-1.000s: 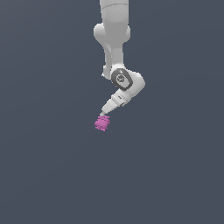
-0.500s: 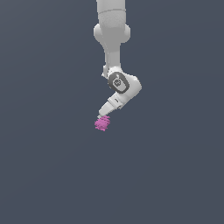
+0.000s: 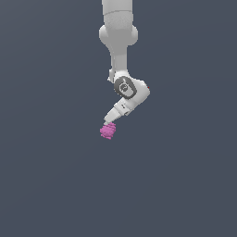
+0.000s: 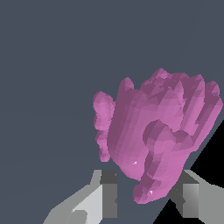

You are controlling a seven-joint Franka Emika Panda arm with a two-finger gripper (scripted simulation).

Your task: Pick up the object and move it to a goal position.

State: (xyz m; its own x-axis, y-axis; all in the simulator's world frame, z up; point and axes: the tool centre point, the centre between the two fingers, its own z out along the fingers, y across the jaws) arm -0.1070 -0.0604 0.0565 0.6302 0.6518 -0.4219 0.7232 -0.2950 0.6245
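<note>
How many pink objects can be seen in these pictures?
1. The pink object sits at the tip of the hand in the exterior view. In the wrist view the same object fills the space between the two fingers. No other is visible.

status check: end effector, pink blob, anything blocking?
End effector tilted down over the pink blob, fingers either side of it. Contact and grip unclear from the wrist view. Nothing else near it in either view.
</note>
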